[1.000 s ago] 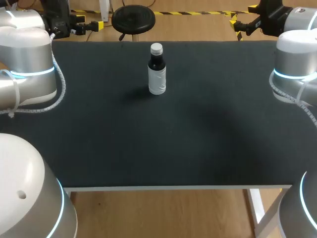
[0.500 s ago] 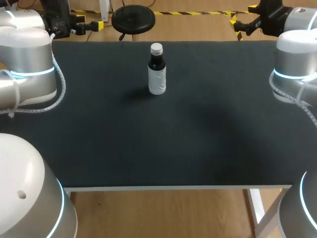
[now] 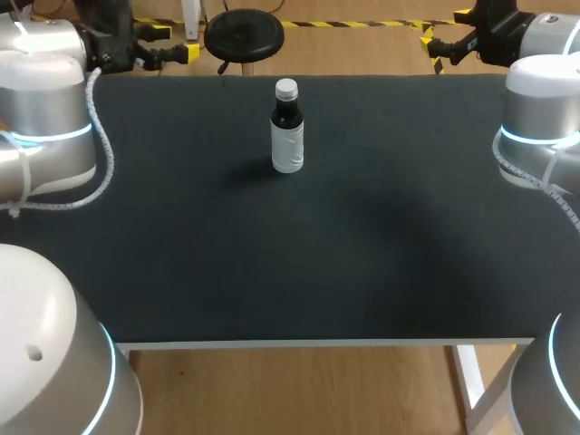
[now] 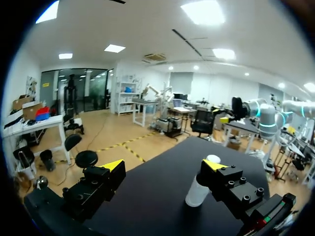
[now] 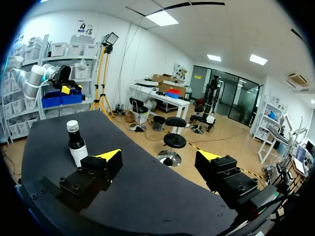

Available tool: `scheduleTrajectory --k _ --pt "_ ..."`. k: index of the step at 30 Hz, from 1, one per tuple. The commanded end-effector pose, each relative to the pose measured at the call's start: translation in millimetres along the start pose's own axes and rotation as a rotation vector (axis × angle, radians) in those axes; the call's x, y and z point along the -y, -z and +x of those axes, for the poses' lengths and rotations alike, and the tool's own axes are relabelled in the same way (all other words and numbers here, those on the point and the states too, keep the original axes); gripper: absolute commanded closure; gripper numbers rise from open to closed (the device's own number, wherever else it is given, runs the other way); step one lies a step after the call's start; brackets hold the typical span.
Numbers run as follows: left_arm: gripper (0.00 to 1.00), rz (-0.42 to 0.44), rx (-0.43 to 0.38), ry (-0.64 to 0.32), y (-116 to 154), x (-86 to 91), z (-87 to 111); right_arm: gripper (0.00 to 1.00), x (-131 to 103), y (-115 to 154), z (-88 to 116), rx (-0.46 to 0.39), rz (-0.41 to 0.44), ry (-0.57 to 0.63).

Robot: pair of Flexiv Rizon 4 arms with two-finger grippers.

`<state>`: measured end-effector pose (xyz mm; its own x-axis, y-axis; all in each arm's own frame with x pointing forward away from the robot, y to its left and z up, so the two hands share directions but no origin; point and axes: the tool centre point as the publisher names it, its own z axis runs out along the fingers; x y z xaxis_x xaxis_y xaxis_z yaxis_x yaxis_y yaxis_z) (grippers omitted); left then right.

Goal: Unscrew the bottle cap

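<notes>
My left jaws are standing wide open with nothing between them, their yellow fingertips (image 4: 112,165) hanging above the black table (image 4: 157,201). Ahead of them the bottle (image 4: 197,191) is standing upright on the table, partly hidden behind the finger nearer my right arm (image 4: 261,115), with its white cap (image 4: 213,158) showing just above that finger's tip.

My right jaws are also standing wide open and holding nothing, their tips (image 5: 109,155) hovering over the table's edge. The bottle (image 5: 77,145) is sitting ahead of them and off to the side, past the finger nearer my left arm (image 5: 37,78), well apart from it.

From the head view I am seeing both sets of jaws staying back by the table's far corners, with the dark bottle (image 3: 287,136) standing between them, well apart from each. It is wearing a white label (image 3: 287,149), and the cap (image 3: 286,88) is sitting on its neck.
</notes>
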<state>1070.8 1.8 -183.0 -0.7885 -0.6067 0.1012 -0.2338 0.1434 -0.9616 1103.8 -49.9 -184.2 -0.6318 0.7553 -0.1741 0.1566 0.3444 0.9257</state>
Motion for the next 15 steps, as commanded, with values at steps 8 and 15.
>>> scheduleTrajectory --k 8,15 --pt "0.00 0.133 -0.345 -0.023 -20.4 -31.2 22.1 0.00 0.2 -0.1 -0.2 -0.001 0.000 0.000" --pt "0.00 0.137 -0.399 -0.022 -24.4 -34.6 25.8 0.00 0.2 -0.1 -0.2 -0.001 0.000 0.000"
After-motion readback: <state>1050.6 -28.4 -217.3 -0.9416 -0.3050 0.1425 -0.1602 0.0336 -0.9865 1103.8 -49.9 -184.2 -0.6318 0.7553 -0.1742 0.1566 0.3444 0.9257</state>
